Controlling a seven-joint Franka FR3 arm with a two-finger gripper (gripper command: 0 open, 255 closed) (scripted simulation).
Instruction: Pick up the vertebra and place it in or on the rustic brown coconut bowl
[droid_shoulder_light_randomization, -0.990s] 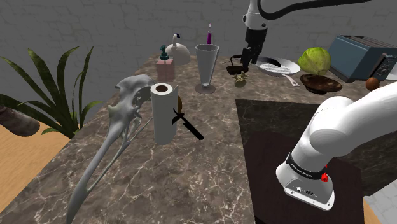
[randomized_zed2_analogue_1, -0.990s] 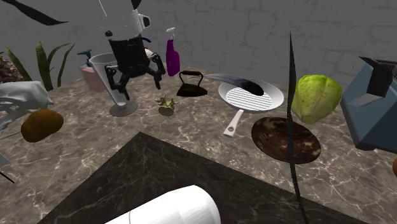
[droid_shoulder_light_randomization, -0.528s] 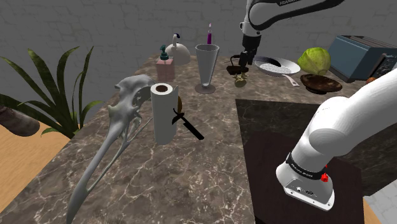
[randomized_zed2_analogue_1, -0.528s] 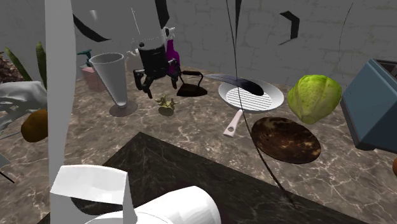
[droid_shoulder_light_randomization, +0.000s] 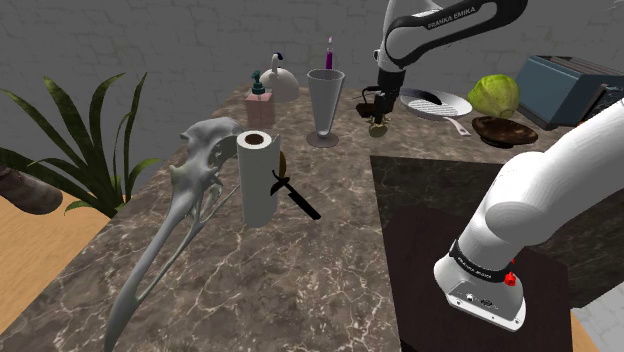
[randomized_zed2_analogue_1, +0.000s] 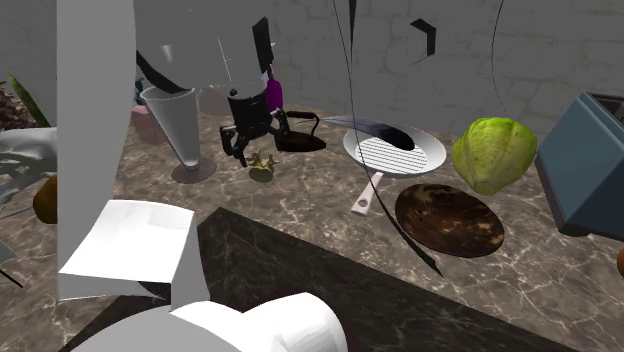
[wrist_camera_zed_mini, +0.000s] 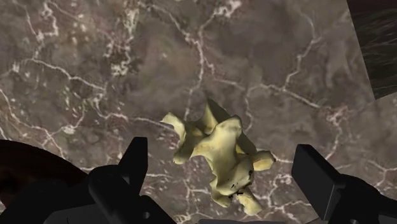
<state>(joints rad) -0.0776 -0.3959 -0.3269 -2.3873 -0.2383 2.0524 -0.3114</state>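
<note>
The vertebra (wrist_camera_zed_mini: 219, 153) is a small pale yellow bone lying on the marble counter (droid_shoulder_light_randomization: 300, 270). It shows as the vertebra (randomized_zed2_analogue_1: 262, 163) in the second exterior view and the vertebra (droid_shoulder_light_randomization: 378, 125) in the shoulder view. My gripper (wrist_camera_zed_mini: 222, 175) hangs just above it, open, with a finger on either side and neither touching it. The gripper (randomized_zed2_analogue_1: 253, 143) and gripper (droid_shoulder_light_randomization: 379, 105) sit low over the bone. The brown coconut bowl (randomized_zed2_analogue_1: 448, 220), also the bowl (droid_shoulder_light_randomization: 504, 129), rests on the counter apart from the gripper, beside the pan.
Beside the vertebra stand a black flat iron (randomized_zed2_analogue_1: 300, 133), a grey cone-shaped cup (randomized_zed2_analogue_1: 182, 125) and a white grill pan (randomized_zed2_analogue_1: 394, 152). A cabbage (randomized_zed2_analogue_1: 490, 154) and a blue toaster (randomized_zed2_analogue_1: 590, 170) stand past the bowl. A paper towel roll (droid_shoulder_light_randomization: 255, 178) and a long skull (droid_shoulder_light_randomization: 190, 190) lie nearer.
The gripper has come down and across toward the vertebra, from higher up to just over the bone. The bone has not moved.
</note>
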